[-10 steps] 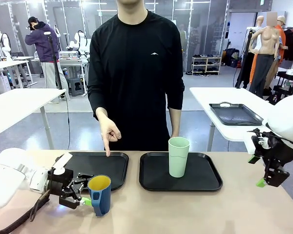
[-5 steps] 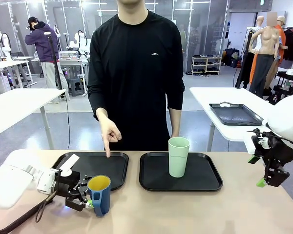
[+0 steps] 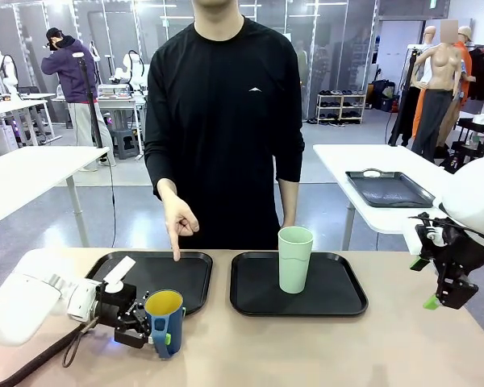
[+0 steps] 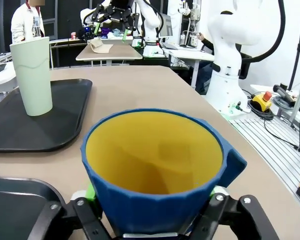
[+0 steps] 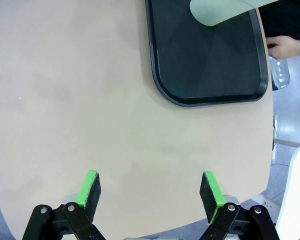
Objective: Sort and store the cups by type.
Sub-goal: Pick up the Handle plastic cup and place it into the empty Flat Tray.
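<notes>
So the tan table [image 3: 323, 347] has two black trays side by side: the left tray [image 3: 189, 278] is bare, and the right tray [image 3: 343, 298] has the mint-green tumbler [image 3: 295, 258] standing upright on it. The person [image 3: 226, 121] at the far side points a finger of one hand [image 3: 180, 219] down at the left tray.

The front view shows the blue mug [image 3: 165, 321] sitting on the table just in front of that tray, but the left wrist view really shows the grip: the left gripper [image 4: 152, 207] is clamped snug on the mug's walls, green pads [image 4: 91, 191] pressed to each side, yellow inside facing up. The right gripper [image 5: 151, 192] hangs wide apart over bare table, holding nothing.
</notes>
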{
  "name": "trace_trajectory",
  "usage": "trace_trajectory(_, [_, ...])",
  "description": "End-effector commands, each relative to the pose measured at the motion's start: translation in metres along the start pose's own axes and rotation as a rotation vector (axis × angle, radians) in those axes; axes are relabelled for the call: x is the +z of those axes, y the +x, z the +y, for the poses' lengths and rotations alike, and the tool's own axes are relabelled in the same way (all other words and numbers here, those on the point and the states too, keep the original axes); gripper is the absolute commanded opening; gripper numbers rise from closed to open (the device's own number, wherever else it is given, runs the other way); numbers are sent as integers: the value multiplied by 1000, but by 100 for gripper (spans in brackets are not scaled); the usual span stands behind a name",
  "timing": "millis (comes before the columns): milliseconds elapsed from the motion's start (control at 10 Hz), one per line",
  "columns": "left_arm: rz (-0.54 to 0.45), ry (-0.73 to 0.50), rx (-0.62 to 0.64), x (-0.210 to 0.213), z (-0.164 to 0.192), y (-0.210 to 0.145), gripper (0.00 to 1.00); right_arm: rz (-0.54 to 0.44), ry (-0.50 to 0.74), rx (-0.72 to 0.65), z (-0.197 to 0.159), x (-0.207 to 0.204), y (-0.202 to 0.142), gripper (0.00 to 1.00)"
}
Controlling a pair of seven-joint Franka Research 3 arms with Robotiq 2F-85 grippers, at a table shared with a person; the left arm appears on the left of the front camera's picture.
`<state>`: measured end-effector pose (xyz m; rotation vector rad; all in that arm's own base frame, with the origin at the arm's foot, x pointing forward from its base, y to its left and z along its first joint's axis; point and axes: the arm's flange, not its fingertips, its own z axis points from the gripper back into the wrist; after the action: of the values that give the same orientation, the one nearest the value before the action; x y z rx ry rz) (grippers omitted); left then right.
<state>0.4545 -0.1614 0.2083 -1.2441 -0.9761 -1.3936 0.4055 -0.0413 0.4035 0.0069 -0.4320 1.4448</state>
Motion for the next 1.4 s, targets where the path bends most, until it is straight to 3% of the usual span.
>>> trace_trajectory(0, [-54,20,-12,-1,7,-1,60,16,-7,-18,1,1,2,100])
trace_trajectory(100, [-58,29,-14,0,8,-1,75,16,-7,-18,1,1,2,100])
trace_trajectory(200, [-62,25,-11,0,8,-1,40,16,-7,-18,1,1,2,100])
trace_trajectory(300, [-69,45,-3,0,8,0,61,16,-7,-18,1,1,2,100])
trace_trajectory(600, [-88,70,-23,11,-8,44,61,16,-7,-18,1,1,2,100])
trace_trajectory(900, [-121,171,-30,46,-4,89,61,16,-7,-18,1,1,2,100])
trace_trajectory(1300, [-107,194,-4,62,-4,98,61,16,-7,-18,1,1,2,100])
